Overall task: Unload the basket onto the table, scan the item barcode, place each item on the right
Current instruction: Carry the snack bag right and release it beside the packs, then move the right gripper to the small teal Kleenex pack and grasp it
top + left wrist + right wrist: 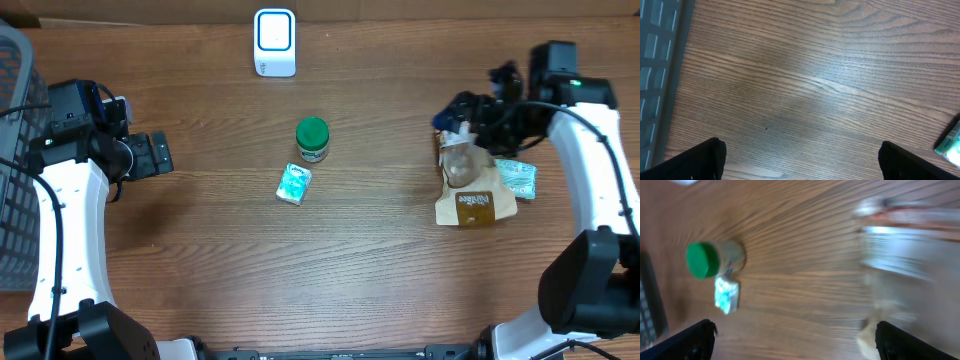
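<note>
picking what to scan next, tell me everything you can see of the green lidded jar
The green-lidded jar is small, with a round green cap, plastic by its look, and a pale body whose label is too small to read. It sits near the middle of the wooden table, with nothing gripping it. A teal packet lies close beside it; whether they touch is unclear.

A dark mesh basket sits at the wooden table's left edge.
</note>
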{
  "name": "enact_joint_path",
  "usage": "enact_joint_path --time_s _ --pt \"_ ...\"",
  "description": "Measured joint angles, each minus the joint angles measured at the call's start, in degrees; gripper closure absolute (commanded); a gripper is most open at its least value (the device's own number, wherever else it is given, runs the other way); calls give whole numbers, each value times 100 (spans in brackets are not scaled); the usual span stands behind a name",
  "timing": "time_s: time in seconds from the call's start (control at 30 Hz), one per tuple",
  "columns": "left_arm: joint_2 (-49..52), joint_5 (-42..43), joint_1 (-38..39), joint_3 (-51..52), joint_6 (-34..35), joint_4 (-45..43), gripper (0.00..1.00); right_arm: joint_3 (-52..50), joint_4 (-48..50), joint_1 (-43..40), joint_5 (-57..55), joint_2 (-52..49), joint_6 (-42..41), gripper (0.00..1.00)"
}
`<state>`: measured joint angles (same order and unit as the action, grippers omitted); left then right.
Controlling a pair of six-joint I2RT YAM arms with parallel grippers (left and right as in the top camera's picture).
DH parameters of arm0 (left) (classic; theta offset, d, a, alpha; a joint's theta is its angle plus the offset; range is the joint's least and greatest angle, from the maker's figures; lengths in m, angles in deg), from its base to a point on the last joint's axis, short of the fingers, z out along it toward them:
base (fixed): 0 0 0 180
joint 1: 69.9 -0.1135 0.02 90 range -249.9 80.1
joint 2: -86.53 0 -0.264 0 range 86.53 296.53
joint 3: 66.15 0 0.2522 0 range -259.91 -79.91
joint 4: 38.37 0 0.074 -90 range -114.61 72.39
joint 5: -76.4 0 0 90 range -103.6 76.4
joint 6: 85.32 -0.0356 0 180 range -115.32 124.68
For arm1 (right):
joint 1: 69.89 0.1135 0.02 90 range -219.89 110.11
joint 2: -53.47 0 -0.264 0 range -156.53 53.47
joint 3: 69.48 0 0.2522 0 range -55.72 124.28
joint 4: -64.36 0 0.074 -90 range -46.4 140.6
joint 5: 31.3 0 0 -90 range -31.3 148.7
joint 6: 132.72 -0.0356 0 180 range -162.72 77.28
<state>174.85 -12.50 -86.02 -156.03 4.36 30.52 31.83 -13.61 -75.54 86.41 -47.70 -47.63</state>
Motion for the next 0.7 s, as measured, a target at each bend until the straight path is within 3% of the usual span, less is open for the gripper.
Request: enact_joint_path --time_s 0.13,0.7 --pt "0 0 0 0 0 -2 1 0 -46 354 -59 13 -72 0" --pt "0 0 0 0 0 -2 0 0 173 442 129 13 -404 0"
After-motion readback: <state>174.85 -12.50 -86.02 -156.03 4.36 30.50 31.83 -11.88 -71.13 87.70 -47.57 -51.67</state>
